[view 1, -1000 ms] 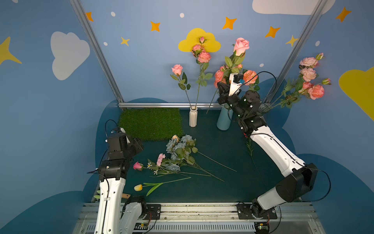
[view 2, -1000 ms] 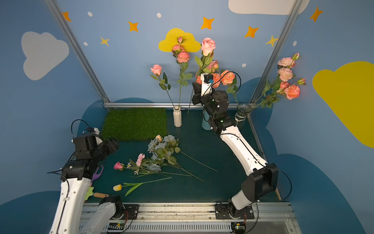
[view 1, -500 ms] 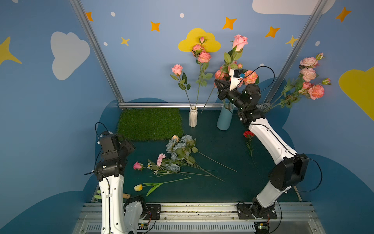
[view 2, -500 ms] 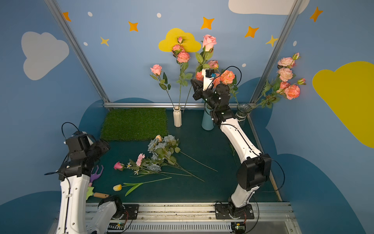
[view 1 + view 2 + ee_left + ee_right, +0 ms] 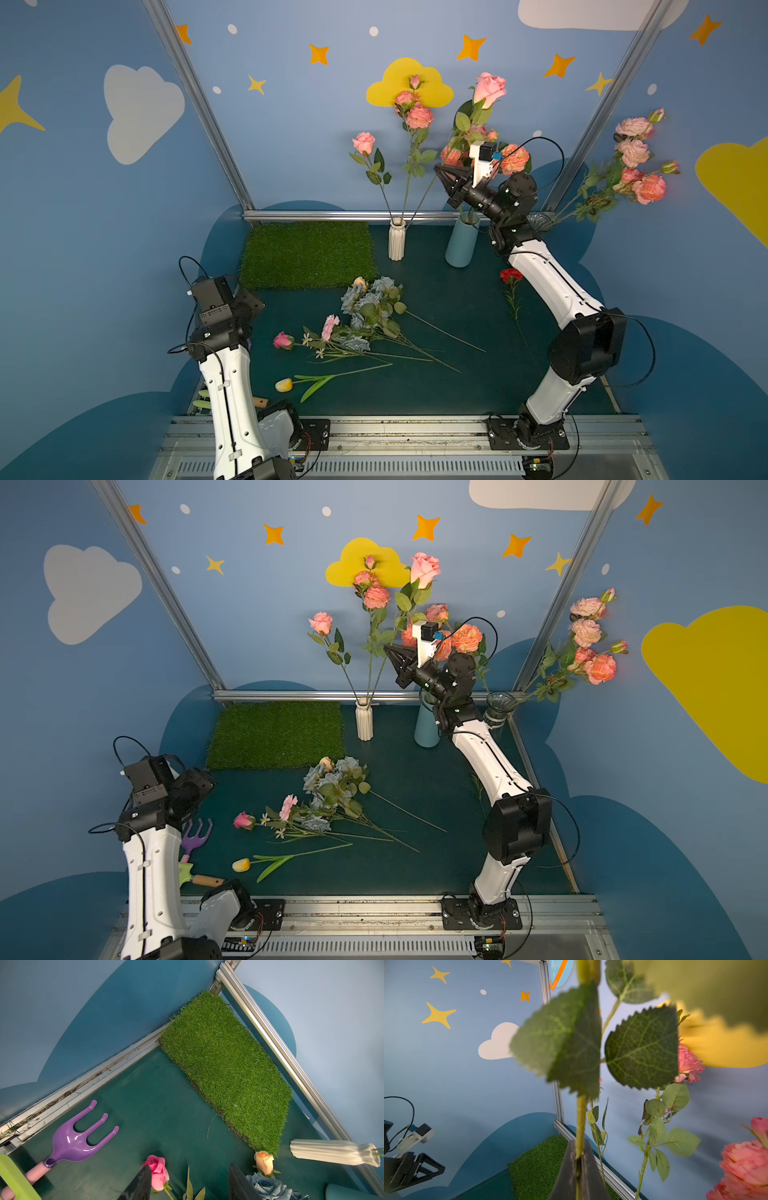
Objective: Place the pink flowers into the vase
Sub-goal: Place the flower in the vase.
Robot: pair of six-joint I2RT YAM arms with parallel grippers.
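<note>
The right gripper [image 5: 578,1147] has its jaws clamped on the green stem [image 5: 580,1122] of a pink rose [image 5: 490,87]. The stem's lower end reaches the mouth of the white vase [image 5: 396,245]. The left gripper [image 5: 189,1186] has its jaws apart above the table [image 5: 436,386], where other pink flowers [image 5: 330,326] lie.

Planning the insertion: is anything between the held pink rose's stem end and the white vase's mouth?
Nothing visible. The pink rose, in the jaws of the right gripper, has its stem end at the white vase mouth, beside two flowers already standing there.
</note>
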